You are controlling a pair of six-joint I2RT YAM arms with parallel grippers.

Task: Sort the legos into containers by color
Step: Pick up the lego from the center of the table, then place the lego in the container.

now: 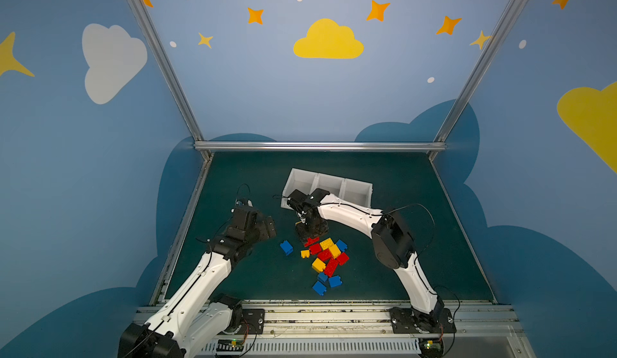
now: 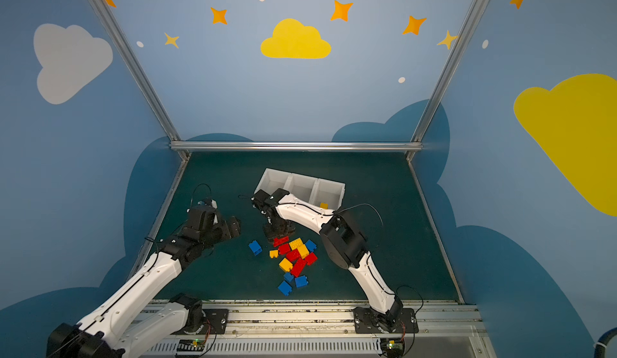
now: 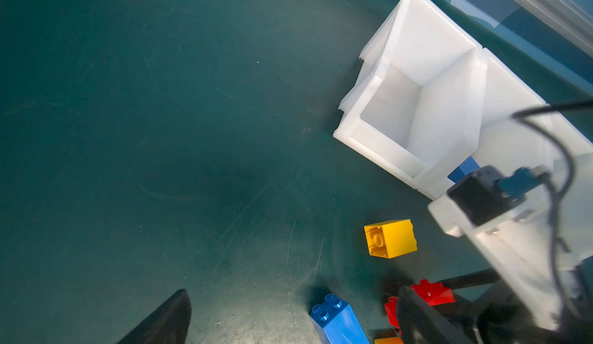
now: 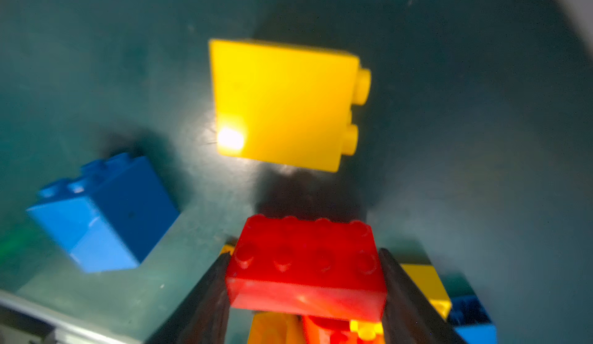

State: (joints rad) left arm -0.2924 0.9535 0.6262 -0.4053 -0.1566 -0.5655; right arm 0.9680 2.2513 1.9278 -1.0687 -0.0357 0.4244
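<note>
My right gripper (image 4: 306, 255) is shut on a red lego (image 4: 308, 271), one finger against each end of it, at the far edge of the lego pile (image 1: 327, 259) of red, yellow and blue bricks. In both top views this gripper (image 1: 310, 236) (image 2: 277, 234) points down at the table. A yellow lego (image 4: 282, 101) lies just beyond it, and a lone blue lego (image 4: 102, 214) lies to its left. My left gripper (image 3: 295, 318) is open and holds nothing, hovering left of the pile (image 1: 263, 226). The white containers (image 1: 329, 187) form a row of three compartments behind.
A yellow lego (image 2: 323, 205) lies in the right compartment and a blue one (image 3: 465, 169) shows in the middle compartment. The right arm (image 1: 350, 212) reaches across the front of the containers. Metal rails (image 1: 317, 146) border the green mat (image 1: 233, 279).
</note>
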